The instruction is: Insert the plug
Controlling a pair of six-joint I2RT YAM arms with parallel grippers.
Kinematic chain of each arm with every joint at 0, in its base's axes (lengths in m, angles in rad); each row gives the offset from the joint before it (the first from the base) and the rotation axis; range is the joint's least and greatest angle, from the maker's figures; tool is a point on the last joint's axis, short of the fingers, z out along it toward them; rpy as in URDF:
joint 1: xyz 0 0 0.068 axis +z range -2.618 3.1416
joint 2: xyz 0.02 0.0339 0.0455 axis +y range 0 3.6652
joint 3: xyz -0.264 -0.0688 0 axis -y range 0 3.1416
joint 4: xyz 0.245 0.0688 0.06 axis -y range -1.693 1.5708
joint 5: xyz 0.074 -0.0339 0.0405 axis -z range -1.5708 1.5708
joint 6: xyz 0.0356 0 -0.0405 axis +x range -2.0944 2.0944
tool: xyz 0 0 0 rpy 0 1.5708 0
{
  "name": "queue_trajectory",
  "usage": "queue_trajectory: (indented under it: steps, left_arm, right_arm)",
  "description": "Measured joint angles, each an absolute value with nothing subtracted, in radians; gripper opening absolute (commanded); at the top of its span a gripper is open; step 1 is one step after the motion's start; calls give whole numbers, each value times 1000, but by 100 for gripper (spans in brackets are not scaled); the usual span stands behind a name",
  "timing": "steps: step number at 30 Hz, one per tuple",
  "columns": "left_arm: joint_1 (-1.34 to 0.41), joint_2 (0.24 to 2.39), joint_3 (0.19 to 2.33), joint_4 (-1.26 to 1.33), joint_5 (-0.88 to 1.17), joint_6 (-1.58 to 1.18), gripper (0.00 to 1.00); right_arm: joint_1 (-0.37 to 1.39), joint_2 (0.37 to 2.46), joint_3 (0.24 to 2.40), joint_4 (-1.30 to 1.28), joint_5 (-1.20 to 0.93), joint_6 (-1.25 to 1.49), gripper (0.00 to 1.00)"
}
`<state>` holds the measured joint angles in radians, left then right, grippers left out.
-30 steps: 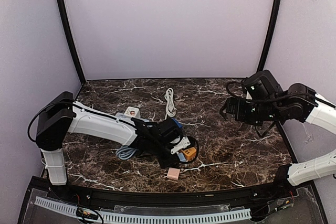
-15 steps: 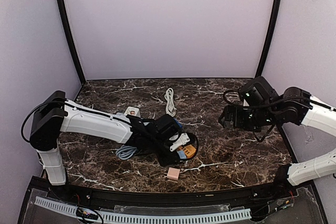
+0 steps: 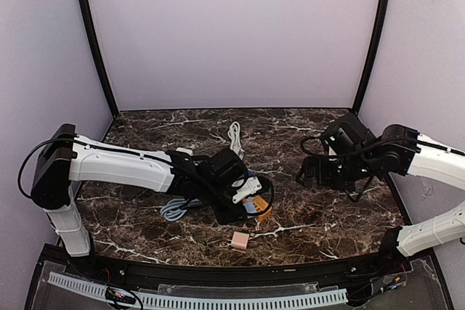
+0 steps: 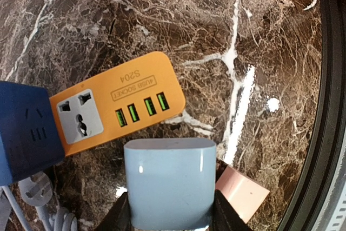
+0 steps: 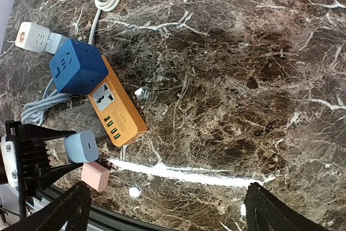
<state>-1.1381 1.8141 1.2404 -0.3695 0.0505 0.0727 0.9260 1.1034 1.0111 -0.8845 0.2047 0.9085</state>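
**Over the marble: plug clamped on the left, short of the strip**

At nine o'clock on the table (image 3: 138,237) in the top view, lying flat: a white adapter (image 3: 182,155) and, at its six o'clock, a loose grey cable coil (image 3: 173,210).

Toward the centre, squeezing the pale blue plug (image 4: 168,182) in the left gripper (image 4: 172,217), with fingers (image 4: 120,217) pressing on both its sides. Holding it apart from the orange power strip (image 4: 116,104), at the strip's five o'clock in the left wrist view. Showing face up on that strip: four green USB slots and one grey socket, all unfilled. Sitting against the strip's nine o'clock end: a blue socket cube (image 4: 24,128). Lying just beside the plug at its four o'clock: a pink adapter (image 4: 242,190), touching or not, impossible to tell.

Trailing at twelve o'clock of the strip in the top view: a white cable (image 3: 234,139).

At three o'clock, hanging over bare marble well apart from the strip: the right gripper (image 5: 166,196), gaping wide and grasping nothing.
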Motion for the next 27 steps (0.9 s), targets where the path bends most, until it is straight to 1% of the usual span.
queue_trajectory:
  steps: [2, 4, 13, 21, 27]
  left_arm:
    - [-1138, 1806, 1256, -377, 43, 75, 5]
    - [-1138, 1798, 1275, -384, 39, 80, 1]
    - [-1138, 1787, 1345, -401, 9, 95, 1]
    - [-1138, 1776, 1360, -396, -38, 94, 1]
    - [-1123, 1744, 1357, -350, 14, 98, 1]
  right_arm:
    - [926, 1103, 1001, -873, 192, 921, 98]
    - [926, 1102, 989, -861, 177, 934, 99]
    - [926, 1070, 968, -799, 146, 1000, 99]
    - [926, 938, 853, -686, 130, 1074, 99]
    - [910, 918, 829, -652, 110, 1085, 99]
